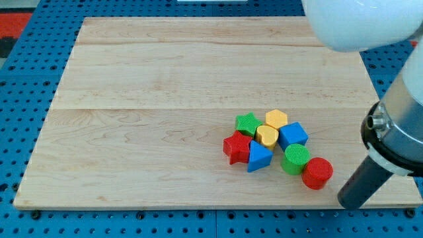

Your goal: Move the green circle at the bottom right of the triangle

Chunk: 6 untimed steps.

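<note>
The green circle (295, 159) lies on the wooden board (165, 119) in a tight cluster at the lower right. The blue triangle (258, 157) lies just left of it. A red circle (317, 173) touches the green circle at its lower right. My tip (350, 200) is at the end of the dark rod, to the right of and below the red circle, a short gap away from it.
The cluster also holds a red star (236, 147), a green star (248, 123), a yellow heart (267, 136), a yellow hexagon (276, 119) and a blue cube (293, 135). The arm's white and grey body (396, 132) fills the view's right edge. Blue pegboard surrounds the board.
</note>
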{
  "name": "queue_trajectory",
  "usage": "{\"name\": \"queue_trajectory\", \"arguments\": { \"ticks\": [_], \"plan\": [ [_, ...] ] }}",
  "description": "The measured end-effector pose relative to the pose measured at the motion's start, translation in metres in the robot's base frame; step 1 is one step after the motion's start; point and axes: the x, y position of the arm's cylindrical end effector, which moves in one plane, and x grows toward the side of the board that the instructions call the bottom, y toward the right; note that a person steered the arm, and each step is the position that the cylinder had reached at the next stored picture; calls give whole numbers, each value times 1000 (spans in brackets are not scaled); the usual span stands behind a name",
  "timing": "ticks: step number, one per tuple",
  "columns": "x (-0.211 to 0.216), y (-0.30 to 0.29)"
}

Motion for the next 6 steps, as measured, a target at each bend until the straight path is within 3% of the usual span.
{"name": "queue_trajectory", "arguments": {
  "ticks": [5, 6],
  "plan": [
    [-82, -36],
    [-82, -50]
  ]
}}
